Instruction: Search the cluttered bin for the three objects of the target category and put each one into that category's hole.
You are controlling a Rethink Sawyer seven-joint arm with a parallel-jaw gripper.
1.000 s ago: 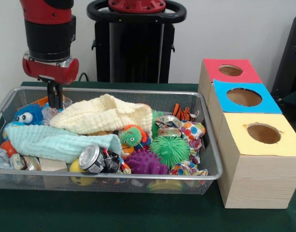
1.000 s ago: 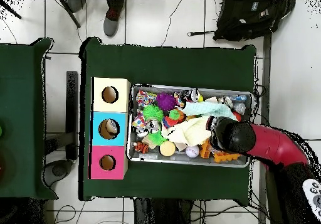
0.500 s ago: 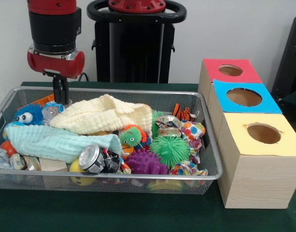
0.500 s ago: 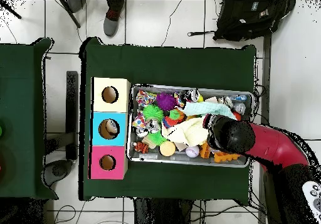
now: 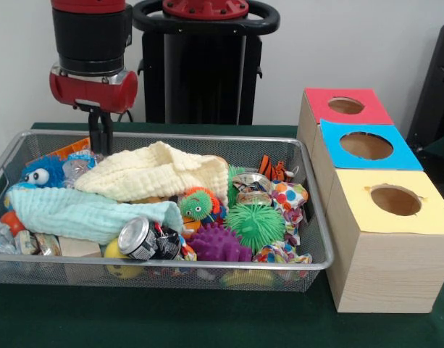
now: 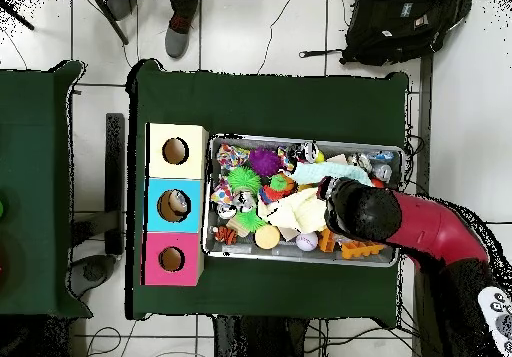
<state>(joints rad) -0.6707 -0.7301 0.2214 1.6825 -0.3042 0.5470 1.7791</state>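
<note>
The tool (image 5: 101,141) is seen hanging above the far left corner of the wire mesh bin (image 5: 319,239); it is closed; nothing is seen held in it. A crumpled clear plastic bottle (image 5: 74,168) lies just below it, between a blue fuzzy toy (image 5: 42,172) and a cream cloth (image 5: 160,172). The red-topped hole (image 5: 345,106) is found on the farthest wooden box, right of the bin, on the green surface (image 5: 171,322); a metal can (image 5: 137,238) lies near the front.
</note>
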